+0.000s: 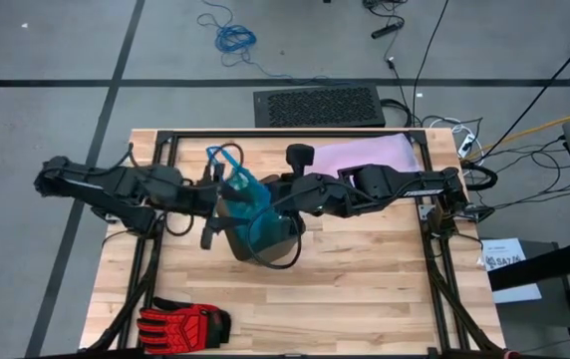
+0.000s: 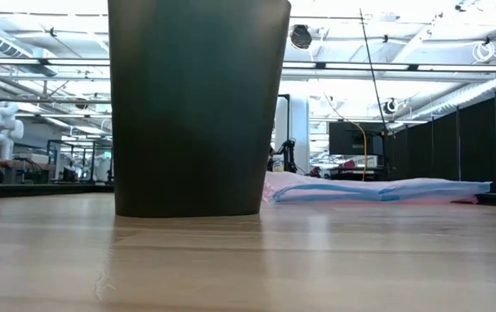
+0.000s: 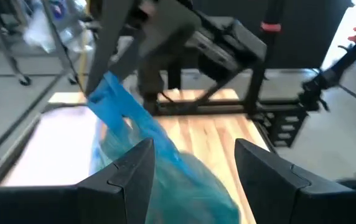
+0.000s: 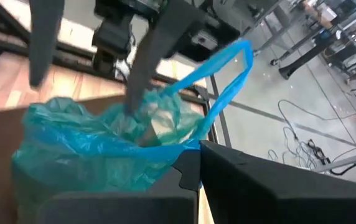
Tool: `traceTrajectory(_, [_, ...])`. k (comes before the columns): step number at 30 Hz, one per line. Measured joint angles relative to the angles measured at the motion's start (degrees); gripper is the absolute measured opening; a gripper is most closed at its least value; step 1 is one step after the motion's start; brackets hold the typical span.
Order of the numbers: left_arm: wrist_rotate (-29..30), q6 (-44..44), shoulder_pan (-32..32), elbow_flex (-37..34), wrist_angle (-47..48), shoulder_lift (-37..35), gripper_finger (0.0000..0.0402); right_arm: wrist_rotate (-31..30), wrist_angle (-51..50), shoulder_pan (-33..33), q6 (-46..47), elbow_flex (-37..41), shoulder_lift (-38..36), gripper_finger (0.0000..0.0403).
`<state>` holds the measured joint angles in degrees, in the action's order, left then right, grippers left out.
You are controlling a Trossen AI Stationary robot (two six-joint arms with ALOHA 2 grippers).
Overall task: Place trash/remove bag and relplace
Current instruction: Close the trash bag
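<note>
Mid-frame, my right gripper (image 4: 187,168) pinches the teal bag (image 1: 255,214) above the bin (image 2: 198,104), left gripper (image 3: 190,165) open, replacement pending.

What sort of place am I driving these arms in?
Most likely a robotics lab or open workshop hall. Past the wooden table the low view shows exposed ceiling ducting and a white robot arm; from above, loose cables lie on the grey taped floor.

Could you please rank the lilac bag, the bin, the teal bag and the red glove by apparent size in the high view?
1. Lilac bag
2. Bin, partly hidden beneath the arms, so unsure against the lilac bag
3. Red glove
4. Teal bag, bunched, looks close to the glove
</note>
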<state>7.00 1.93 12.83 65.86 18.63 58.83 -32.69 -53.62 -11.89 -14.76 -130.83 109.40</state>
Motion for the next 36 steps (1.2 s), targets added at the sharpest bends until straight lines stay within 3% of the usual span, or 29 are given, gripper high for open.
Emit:
traceTrajectory(9, [1.0,-1.2,-2.5,0.6,-5.3,0.6,0.0215,0.0,2.1,-1.9,-2.1,0.0,0.6,0.0])
traceTrajectory(25, [-4.0,-1.1,-3.6,0.6,-4.2,5.0,0.0215,-0.4,9.6,-4.3,-6.8,0.0,1.2,0.0])
traceTrajectory(36, [-3.5,-5.6,-3.6,0.6,-3.0,9.4,0.0212,-0.5,12.3,-4.6,-8.8,0.0,1.2,0.0])
